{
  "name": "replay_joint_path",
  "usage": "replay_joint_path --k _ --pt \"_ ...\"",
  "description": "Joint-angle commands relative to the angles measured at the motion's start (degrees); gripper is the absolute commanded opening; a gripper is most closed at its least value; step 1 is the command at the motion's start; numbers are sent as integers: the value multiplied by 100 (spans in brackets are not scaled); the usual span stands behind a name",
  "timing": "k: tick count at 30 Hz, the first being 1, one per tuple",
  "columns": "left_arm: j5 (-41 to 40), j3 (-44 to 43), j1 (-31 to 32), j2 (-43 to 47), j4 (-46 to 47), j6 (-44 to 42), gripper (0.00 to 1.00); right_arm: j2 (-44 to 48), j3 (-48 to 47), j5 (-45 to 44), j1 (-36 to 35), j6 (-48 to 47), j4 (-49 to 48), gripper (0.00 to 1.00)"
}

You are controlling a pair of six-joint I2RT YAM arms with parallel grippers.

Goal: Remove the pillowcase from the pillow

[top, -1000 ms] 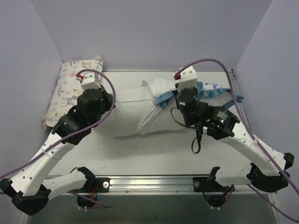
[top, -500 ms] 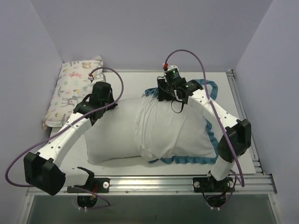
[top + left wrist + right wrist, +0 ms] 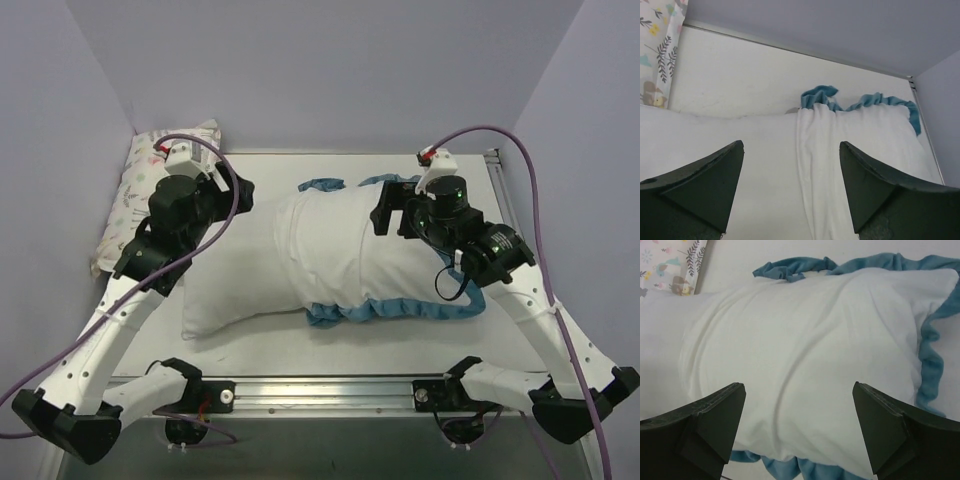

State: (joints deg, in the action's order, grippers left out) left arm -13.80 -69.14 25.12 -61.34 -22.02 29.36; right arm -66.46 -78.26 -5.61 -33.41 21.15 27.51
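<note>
One end of the pillow (image 3: 230, 290) lies bare, mid-table (image 3: 330, 345), left side. The pillowcase (image 3: 370, 265), white face up, sheathes the rest. Your left gripper (image 3: 791, 145) hangs over the bare end, jaws apart, empty. Your right gripper (image 3: 799, 386) is over the case, likewise. Small pillow (image 3: 135, 195) far left.

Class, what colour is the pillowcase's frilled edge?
Teal blue; the frill shows best in the right wrist view.

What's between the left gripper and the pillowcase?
Just the bare end of the pillow, from left gripper to pillowcase. Left wrist view shows it.
</note>
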Motion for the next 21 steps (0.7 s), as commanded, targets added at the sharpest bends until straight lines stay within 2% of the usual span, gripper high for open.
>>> replay_joint_path --k 1,4,5,9,11,14,17,18,19,20,21 --pt "10 74 159 315 -566 261 85 -34 521 -64 -34 170 229 93" --pt "-298 872 457 728 -777 953 85 -323 724 -20 -113 293 80 94" --pt "-377 1155 563 842 -786 1183 97 -437 698 -28 -235 311 36 93" --pt "-763 2456 1326 1597 -533 2405 97 -1165 488 -388 -552 302 -140 94" --pt "-852 3009 1442 1757 -347 2854 97 -1404 434 -415 -588 381 -245 94" --pt "-1010 3249 1443 1731 -92 3022 97 -1774 513 -441 -702 460 -324 85" --pt "-1203 3232 1408 1372 93 3023 97 -1818 671 -590 -764 522 -334 57" --pt "-1291 3171 1399 1118 101 3023 94 -1723 715 -773 -755 522 -334 40" --pt "-1344 3127 1381 994 93 2988 70 -1669 750 -854 -694 496 -299 34" --pt "-1405 3092 1372 888 67 2987 52 -1599 829 -933 -615 487 -281 29" --pt "-1449 3074 1338 739 101 2979 42 -1442 873 -951 -510 478 -237 19"
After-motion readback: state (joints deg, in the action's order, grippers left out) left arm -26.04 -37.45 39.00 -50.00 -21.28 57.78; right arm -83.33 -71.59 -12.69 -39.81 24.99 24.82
